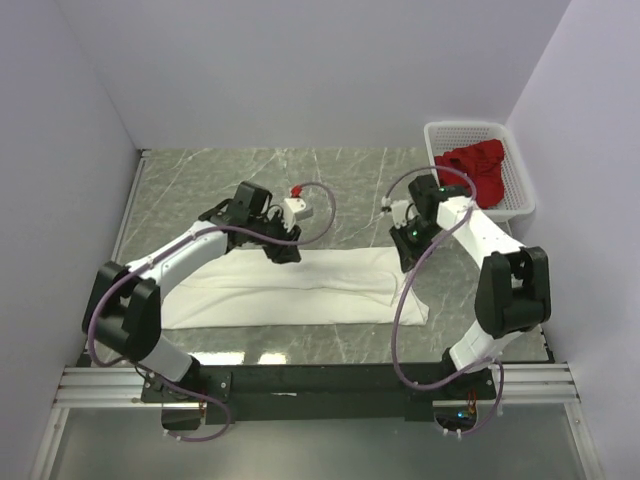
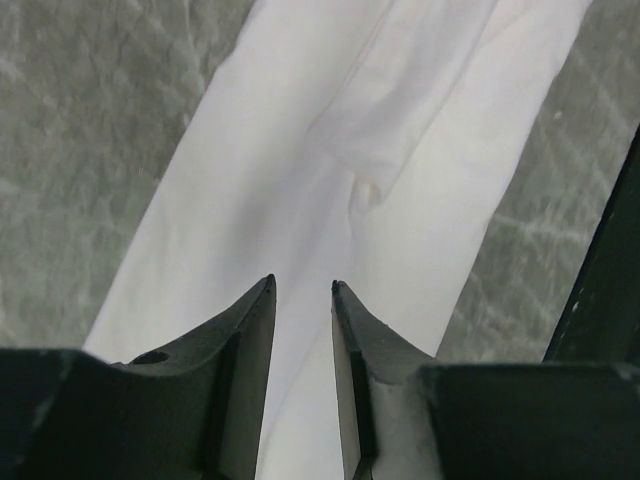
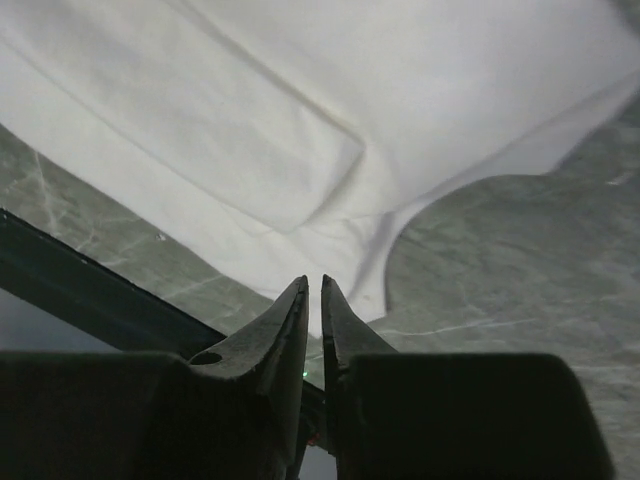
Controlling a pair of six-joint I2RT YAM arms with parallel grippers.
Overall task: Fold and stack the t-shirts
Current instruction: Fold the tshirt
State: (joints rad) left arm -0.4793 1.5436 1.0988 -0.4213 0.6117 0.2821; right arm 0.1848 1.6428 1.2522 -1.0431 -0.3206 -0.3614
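The white t-shirt lies on the table folded into a long flat band running left to right. My left gripper hovers over the band's far edge, left of centre. In the left wrist view its jaws stand apart above the white cloth with nothing between them. My right gripper is at the band's far right end. In the right wrist view its jaws show a narrow gap just over the cloth's edge, gripping nothing. The deep red t-shirt sits crumpled in the basket.
A white slotted basket stands at the back right corner against the wall. The grey marble tabletop shows behind and around the shirt. Walls close in on the left, back and right; the black mounting rail runs along the near edge.
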